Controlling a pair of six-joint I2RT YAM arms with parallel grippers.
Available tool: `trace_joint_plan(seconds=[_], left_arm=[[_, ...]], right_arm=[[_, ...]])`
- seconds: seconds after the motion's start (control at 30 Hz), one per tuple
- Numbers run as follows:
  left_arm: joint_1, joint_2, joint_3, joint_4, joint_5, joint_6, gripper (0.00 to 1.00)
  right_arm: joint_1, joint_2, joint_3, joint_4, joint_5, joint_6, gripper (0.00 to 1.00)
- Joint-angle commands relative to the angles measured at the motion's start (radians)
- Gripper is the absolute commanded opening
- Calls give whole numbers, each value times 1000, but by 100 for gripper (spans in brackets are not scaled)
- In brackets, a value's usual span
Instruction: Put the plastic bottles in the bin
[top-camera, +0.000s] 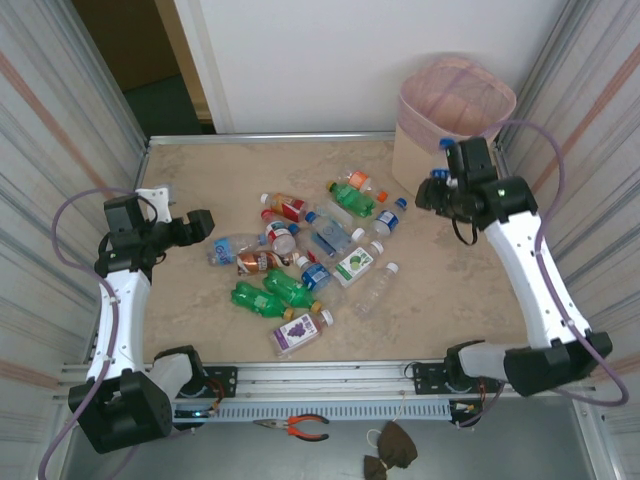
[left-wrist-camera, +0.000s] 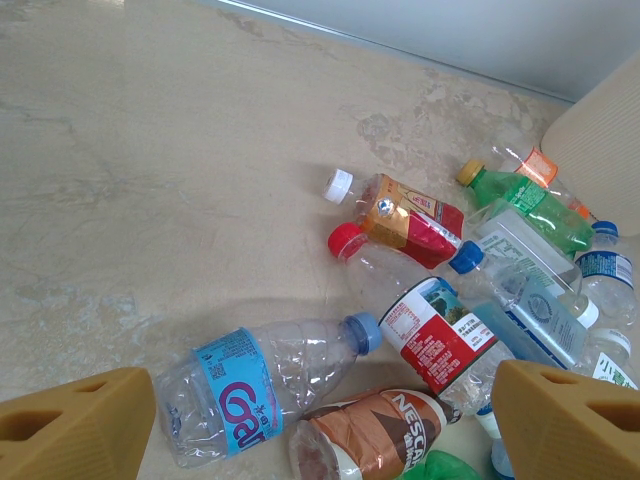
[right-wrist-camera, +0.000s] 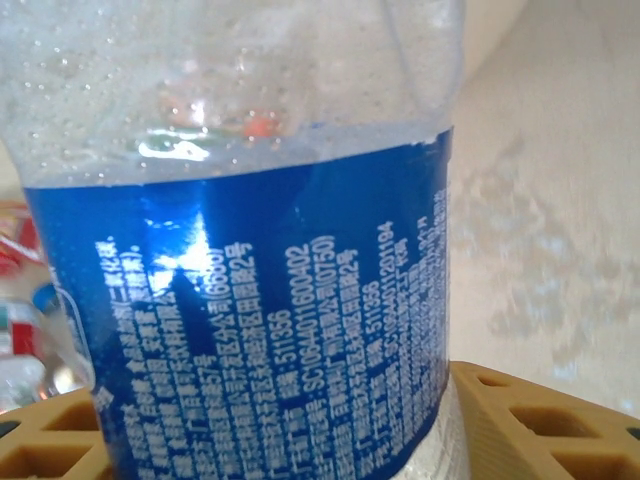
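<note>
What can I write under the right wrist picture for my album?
The right gripper holds a clear bottle with a dark blue label between its jaws.

Between the ochre, grid-holed fingers (right-wrist-camera: 545, 425) of the right gripper (right-wrist-camera: 290, 450) is a clear bottle (right-wrist-camera: 250, 300) with a deep-blue label and white print. The left gripper (left-wrist-camera: 320, 435) is ochre too. Just ahead of it lie a sky-blue-labelled bottle (left-wrist-camera: 255, 390) with purple lettering and a blue cap, and a brown-orange coffee bottle (left-wrist-camera: 375, 430). Farther out are a red-capped bottle (left-wrist-camera: 420, 320) and a green bottle (left-wrist-camera: 530, 205) with a yellow cap, on the beige marbled table (left-wrist-camera: 150, 150).
</note>
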Motion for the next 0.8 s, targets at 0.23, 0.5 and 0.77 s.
trace_joint_plan(seconds=[0.23,0.5,0.77], left_arm=[[9,-9,-12,18,5,-2,87],[9,-4,-14,25,7,-8,87],[9,0,-16,23,3,-7,87]], right_arm=[[-153,295,455,78,-140,-184,61],[-257,553,745,133,-225,-234,60],[-261,836,1048,52,-195,-321,60]])
